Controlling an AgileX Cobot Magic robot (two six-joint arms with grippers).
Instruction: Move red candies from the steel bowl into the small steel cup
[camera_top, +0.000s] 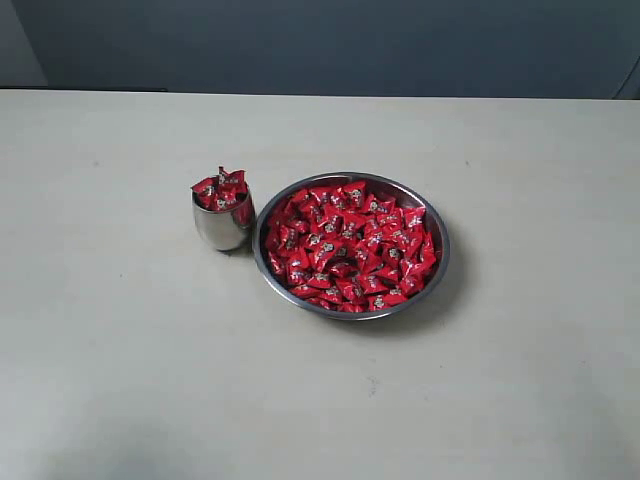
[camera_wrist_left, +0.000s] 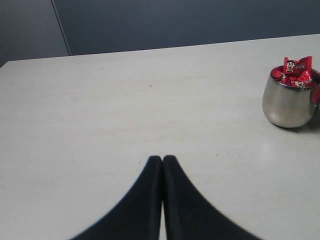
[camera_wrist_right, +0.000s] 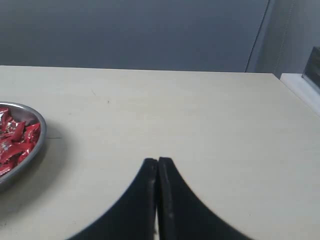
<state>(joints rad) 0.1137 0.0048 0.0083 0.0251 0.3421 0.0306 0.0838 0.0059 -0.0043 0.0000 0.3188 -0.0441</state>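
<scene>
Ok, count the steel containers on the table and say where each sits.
2. The small steel cup, heaped with red candies, stands left in the exterior view; the steel bowl, full of them, sits right of it. None looks hidden.

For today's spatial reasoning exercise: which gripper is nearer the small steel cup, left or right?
Left. The left gripper faces the small steel cup, with nothing between them. The right gripper sees only the steel bowl, which likely sits between it and the cup.
</scene>
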